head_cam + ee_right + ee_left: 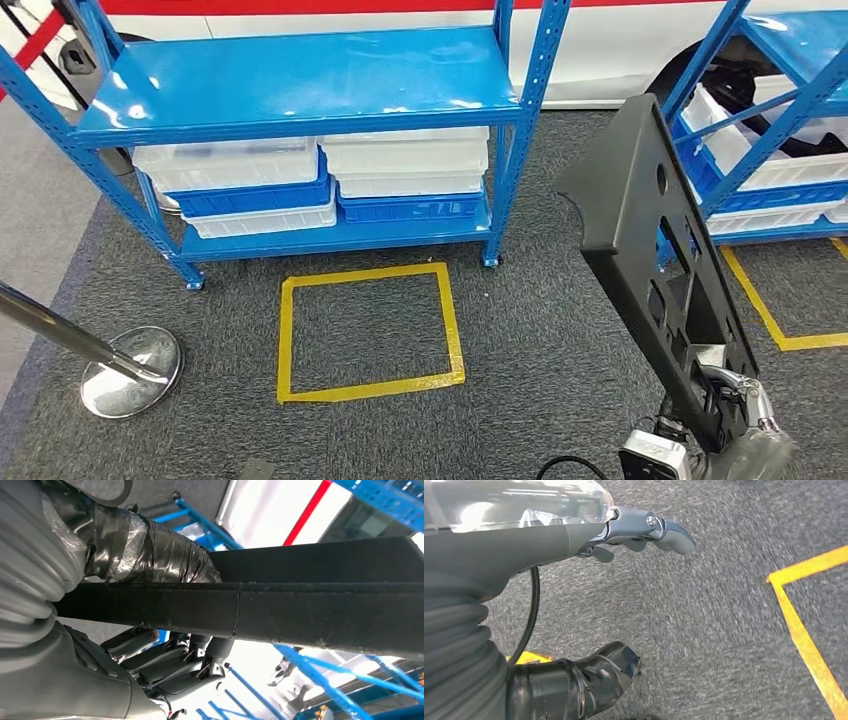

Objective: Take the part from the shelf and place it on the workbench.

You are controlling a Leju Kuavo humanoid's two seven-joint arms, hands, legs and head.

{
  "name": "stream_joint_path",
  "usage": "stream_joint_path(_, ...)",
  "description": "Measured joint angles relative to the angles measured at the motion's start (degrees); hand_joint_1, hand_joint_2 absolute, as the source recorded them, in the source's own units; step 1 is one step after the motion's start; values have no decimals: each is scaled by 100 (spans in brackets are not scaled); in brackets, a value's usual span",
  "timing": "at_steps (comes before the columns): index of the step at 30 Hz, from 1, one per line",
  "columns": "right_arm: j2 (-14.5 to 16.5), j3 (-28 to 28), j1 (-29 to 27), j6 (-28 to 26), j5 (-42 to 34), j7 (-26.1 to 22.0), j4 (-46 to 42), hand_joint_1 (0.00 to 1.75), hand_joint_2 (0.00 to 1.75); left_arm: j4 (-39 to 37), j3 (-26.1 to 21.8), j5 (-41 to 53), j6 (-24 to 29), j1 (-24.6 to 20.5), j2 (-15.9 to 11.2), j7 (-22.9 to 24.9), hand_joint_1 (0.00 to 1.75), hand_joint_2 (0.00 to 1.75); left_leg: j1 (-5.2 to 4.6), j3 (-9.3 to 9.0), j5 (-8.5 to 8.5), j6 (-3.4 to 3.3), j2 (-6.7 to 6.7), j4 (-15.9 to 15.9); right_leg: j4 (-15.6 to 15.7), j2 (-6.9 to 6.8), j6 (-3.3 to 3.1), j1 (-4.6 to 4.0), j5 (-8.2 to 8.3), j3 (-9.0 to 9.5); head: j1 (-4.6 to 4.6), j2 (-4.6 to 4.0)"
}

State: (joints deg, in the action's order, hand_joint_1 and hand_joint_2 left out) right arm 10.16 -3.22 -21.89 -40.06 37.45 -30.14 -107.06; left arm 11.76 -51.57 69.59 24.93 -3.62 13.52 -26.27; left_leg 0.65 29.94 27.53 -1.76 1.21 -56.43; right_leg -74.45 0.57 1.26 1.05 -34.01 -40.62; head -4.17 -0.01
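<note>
Fingers [200,655] of right hand [735,415] clamp black part [650,250] at its lower end, part upright; left hand [644,530] fingers curled, empty

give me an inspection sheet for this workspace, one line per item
surface: grey carpet floor with a yellow tape square; workbench not seen
job's things: black part held upright by the right hand; blue shelf ahead
clutter: white and blue bins on the lower shelf level
hands: right hand grips the part's lower end; left hand holds nothing, hanging over the carpet
cables: black cable at the left wrist
surroundings: chrome stanchion base, second blue rack, white vehicle behind
</note>
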Motion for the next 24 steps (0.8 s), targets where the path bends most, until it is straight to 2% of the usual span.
stream_joint_path(1, 0, 7, -2, 0, -1, 0, 0, 175, 175, 0, -1, 0, -1, 0, 4, 0, 0, 175, 3, 1, 17, 12, 33, -23, 169, -23, 17, 17, 143, 95, -1, -1)
stream_joint_path(3, 0, 21, 0, 1, -1, 1, 1, 175, 175, 0, -1, 1, -2, -4, 16, 1, 0, 175, 4, 1, 74, 58, 90, -90, 885, -135, 29, 36, 476, 482, -1, 1)
stream_joint_path(4, 0, 28, -1, 1, -1, 2, 1, 175, 175, 0, -1, 2, -2, -5, 21, 5, 0, 175, -6, 6, 104, 93, 109, -133, 1177, -175, 10, 29, 569, 630, 1, 1)
stream_joint_path(5, 0, 34, -2, 1, -1, 3, 0, 175, 175, 0, -2, 6, -3, -6, 24, 10, 0, 175, -18, 10, 126, 124, 126, -164, 1339, -197, -17, 18, 596, 705, 3, 1)
stream_joint_path(8, 1, 52, -11, 0, -1, 9, -3, 175, 175, 0, -3, 20, -7, -13, 30, 31, 0, 175, -23, 15, 147, 207, 171, -179, 1389, -127, -125, -3, 600, 687, 7, 0)
stream_joint_path(10, 3, 67, -12, 0, -1, 9, -10, 175, 175, 0, -3, 21, -8, -18, 36, 33, 0, 175, -4, 84, 298, 257, 106, -346, 1427, -86, -198, 14, 631, 684, 7, 0)
stream_joint_path(11, 5, 73, -12, 0, -1, 9, -15, 175, 175, 0, -3, 19, -8, -19, 39, 26, 0, 175, 4, 190, 460, 276, 47, -588, 1441, -69, -226, 23, 645, 682, 9, 1)
stream_joint_path(13, 8, 81, -14, 0, -1, 9, -20, 175, 175, 0, -3, 12, -8, -14, 44, 10, 0, 175, 9, 515, 831, 299, -41, -1325, 1442, -23, -253, 13, 655, 664, 9, 0)
stream_joint_path(14, 9, 83, -16, 0, -1, 9, -20, 175, 175, 0, -3, 8, -8, -9, 46, 4, 0, 175, 10, 657, 930, 301, -55, -1633, 1440, 10, -256, 5, 656, 660, 9, -1)
stream_joint_path(15, 9, 85, -17, 0, -1, 9, -20, 175, 175, 0, -3, 6, -8, -5, 48, 2, 0, 175, 9, 722, 919, 294, -60, -1768, 1436, 47, -256, -4, 657, 660, 8, -1)
stream_joint_path(16, 9, 87, -17, 0, -1, 9, -20, 175, 175, 0, -3, 6, -8, -4, 49, 0, 0, 175, 8, 681, 791, 276, -66, -1673, 1433, 88, -256, -12, 657, 664, 9, -1)
stream_joint_path(17, 9, 87, -16, 0, -1, 11, -20, 175, 175, 0, -3, 6, -8, -4, 50, -1, 0, 175, 5, 545, 580, 247, -86, -1374, 1430, 131, -256, -19, 657, 673, 9, 0)
stream_joint_path(19, 9, 87, -12, 0, 3, 21, -19, 175, 175, 0, -3, 7, -7, -4, 49, -3, 0, 175, -8, 214, 218, 166, -242, -607, 1423, 211, -246, -26, 660, 673, 7, 0)
stream_joint_path(20, 9, 87, -10, 0, 6, 27, -18, 175, 175, 0, -3, 7, -4, -6, 48, -2, 0, 175, -18, 106, 143, 138, -314, -348, 1419, 244, -228, -24, 669, 657, 7, 0)
stream_joint_path(21, 9, 87, -11, 1, 8, 36, -17, 175, 175, 0, -3, 8, -2, -10, 48, -2, 0, 175, -29, 59, 133, 120, -367, -218, 1419, 274, -202, -17, 682, 635, 7, 0)
stream_joint_path(24, 9, 89, -27, 1, 11, 50, -17, 175, 175, -1, -4, 14, 2, -21, 59, 3, 0, 175, -22, 25, 98, 87, -304, -115, 1457, 337, -95, -6, 728, 611, 7, 1)
